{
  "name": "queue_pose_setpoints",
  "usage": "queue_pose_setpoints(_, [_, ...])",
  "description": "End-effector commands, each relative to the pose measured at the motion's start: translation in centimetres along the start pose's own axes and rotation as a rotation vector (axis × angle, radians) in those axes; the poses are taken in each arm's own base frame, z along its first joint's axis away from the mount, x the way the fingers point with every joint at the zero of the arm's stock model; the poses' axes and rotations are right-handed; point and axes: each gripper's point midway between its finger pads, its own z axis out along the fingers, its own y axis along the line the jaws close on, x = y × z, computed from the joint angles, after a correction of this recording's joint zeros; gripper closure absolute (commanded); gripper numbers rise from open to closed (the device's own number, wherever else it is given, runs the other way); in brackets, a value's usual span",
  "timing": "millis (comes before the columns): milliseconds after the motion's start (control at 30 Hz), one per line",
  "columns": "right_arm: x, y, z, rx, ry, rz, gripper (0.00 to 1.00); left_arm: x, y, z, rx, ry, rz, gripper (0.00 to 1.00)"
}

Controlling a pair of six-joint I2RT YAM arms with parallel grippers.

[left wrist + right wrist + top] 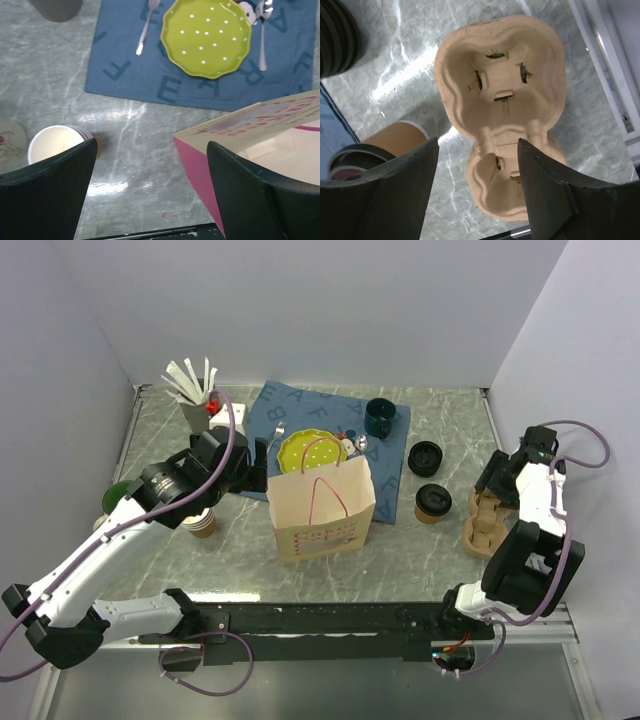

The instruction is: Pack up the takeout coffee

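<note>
Takeout coffee, a tan paper cup with a round black lid (pixel 433 502), stands unpacked on the grey marbled counter (pixel 400 555), right of the tan paper bag (pixel 322 508); all packing remains. Right hand (pixel 477 145) hovers, jaws apart, over the moulded pulp carrier (pixel 500 95); left hand (pixel 152 150) gapes wide. Plain white walls enclose the counter.
</note>
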Motion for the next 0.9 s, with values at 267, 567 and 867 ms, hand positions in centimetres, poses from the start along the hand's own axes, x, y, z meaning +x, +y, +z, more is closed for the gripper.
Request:
queue_pose_setpoints(267, [0.9, -1.8, -0.7, -0.09, -0.06, -0.252, 0.34, -0.9, 1.8, -1.4, -0.016, -0.078, 0.051, 0.03])
queue_pose_setpoints(567, [1.3, -2.6, -0.3, -0.097, -0.021, -0.275, 0.35, -0.3, 1.7, -1.3, -0.009, -0.064, 0.06, 0.03])
queue_pose_setpoints(867, [1.5, -2.9, 0.3, -0.084, 0.0, -0.275, 0.39, -0.3, 1.8, -1.1, -0.016, -0.065, 0.067, 0.03])
